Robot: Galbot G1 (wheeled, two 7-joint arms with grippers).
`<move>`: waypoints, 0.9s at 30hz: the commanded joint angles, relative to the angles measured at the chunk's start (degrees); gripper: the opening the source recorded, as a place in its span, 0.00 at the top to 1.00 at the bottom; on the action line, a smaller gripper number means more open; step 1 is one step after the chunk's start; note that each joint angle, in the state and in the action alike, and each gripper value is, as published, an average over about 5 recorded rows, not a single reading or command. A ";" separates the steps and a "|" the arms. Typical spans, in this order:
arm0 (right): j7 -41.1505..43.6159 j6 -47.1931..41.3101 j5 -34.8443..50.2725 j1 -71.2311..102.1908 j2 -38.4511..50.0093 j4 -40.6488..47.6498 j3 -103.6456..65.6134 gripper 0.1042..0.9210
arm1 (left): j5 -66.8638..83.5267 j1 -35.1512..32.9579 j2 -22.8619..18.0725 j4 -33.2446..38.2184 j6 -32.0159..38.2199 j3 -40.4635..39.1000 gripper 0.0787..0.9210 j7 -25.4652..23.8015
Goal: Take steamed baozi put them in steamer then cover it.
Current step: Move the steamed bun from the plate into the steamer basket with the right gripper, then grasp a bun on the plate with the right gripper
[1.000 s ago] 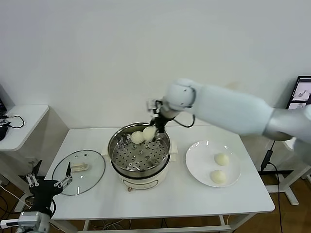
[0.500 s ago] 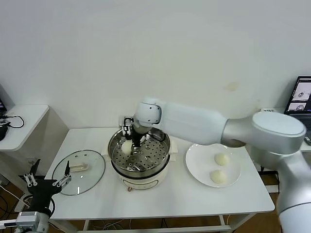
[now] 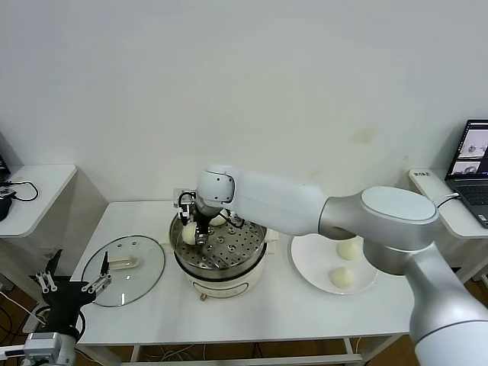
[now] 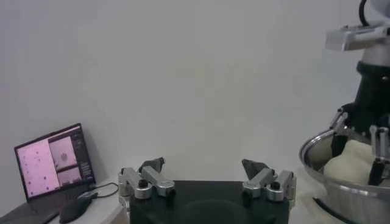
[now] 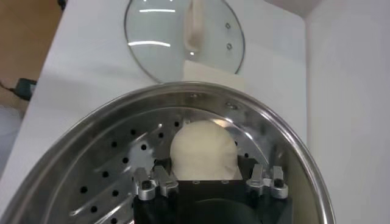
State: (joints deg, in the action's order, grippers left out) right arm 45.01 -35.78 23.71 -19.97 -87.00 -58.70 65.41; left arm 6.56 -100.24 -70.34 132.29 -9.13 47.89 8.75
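The steamer (image 3: 229, 284) stands mid-table, its perforated tray showing in the right wrist view (image 5: 103, 176). My right gripper (image 3: 195, 231) is down inside the pot at its left side, opening around a baozi (image 3: 187, 233), which shows between the jaws in the right wrist view (image 5: 203, 149). A second baozi (image 3: 219, 221) lies on the tray behind it. Two more baozi (image 3: 348, 249) (image 3: 342, 277) lie on the white plate (image 3: 313, 245). The glass cover (image 3: 123, 269) lies flat on the table left of the steamer. My left gripper (image 3: 74, 284) is parked open and empty beside the table's left corner.
A small side table (image 3: 34, 191) stands at the far left. A laptop (image 3: 473, 152) sits at the far right. In the left wrist view another laptop (image 4: 52, 161) and a mouse (image 4: 76, 207) lie on a desk.
My right gripper has carried the baozi from above the pot's back right across to its left side and lowered it to the tray. The left arm has stayed put.
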 commanded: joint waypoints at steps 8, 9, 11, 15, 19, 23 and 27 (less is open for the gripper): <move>5.50 3.45 -1.09 -1.70 3.16 -1.90 -1.58 0.12 | -0.04 -0.44 -0.21 0.75 -0.03 0.07 0.12 0.02; 6.50 4.00 -1.04 -2.53 4.22 -3.00 -1.81 0.12 | -0.05 -0.51 -0.21 0.79 -0.03 0.11 0.12 0.02; 8.58 5.13 -0.95 -4.58 6.83 -5.35 -2.12 0.12 | -0.05 -0.61 -0.23 0.81 -0.03 0.17 0.12 0.02; 12.84 7.30 -1.22 -9.58 13.22 -10.37 -1.35 0.12 | -0.04 -0.64 -0.23 0.73 -0.04 0.22 0.12 0.02; 16.36 9.65 -2.96 -13.89 20.75 -15.16 0.37 0.12 | -0.04 -0.46 -0.27 0.57 -0.05 0.02 0.12 0.00; 19.27 12.54 -5.40 -16.13 29.33 -20.77 1.15 0.12 | -0.11 -0.17 -0.33 0.37 -0.13 -0.57 0.12 -0.04; 21.17 15.06 -8.21 -16.78 37.71 -26.56 1.56 0.12 | -0.12 0.15 -0.05 0.10 -0.26 -0.94 0.12 -0.10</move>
State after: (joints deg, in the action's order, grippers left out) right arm 60.06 -25.80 19.37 -31.83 -66.50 -73.74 66.13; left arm 6.46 -100.28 -70.61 132.62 -9.26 47.35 8.73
